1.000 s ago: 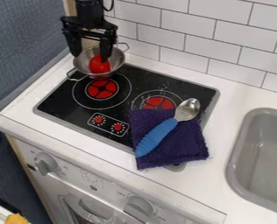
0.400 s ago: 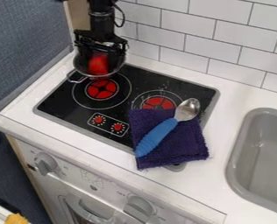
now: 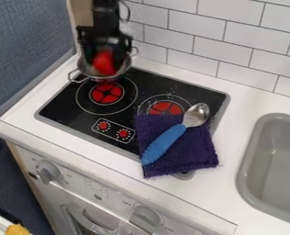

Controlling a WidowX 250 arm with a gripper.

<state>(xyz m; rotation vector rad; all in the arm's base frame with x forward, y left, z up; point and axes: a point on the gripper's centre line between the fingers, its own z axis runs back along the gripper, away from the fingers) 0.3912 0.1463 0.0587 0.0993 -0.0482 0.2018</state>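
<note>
Upper L of frame, our gripper seems closed on the red obj., at the metal pot. Step looks like grasp/lift; next move needs firm grip, rim clearance. Spoon on purple cloth, ctr.-R.

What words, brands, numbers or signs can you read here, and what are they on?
None that I can quote with confidence.
White front panel, around and between the grey dials: small print, too small to read.
Stovetop, around the red knobs: tiny white marks, too small to read.
</note>
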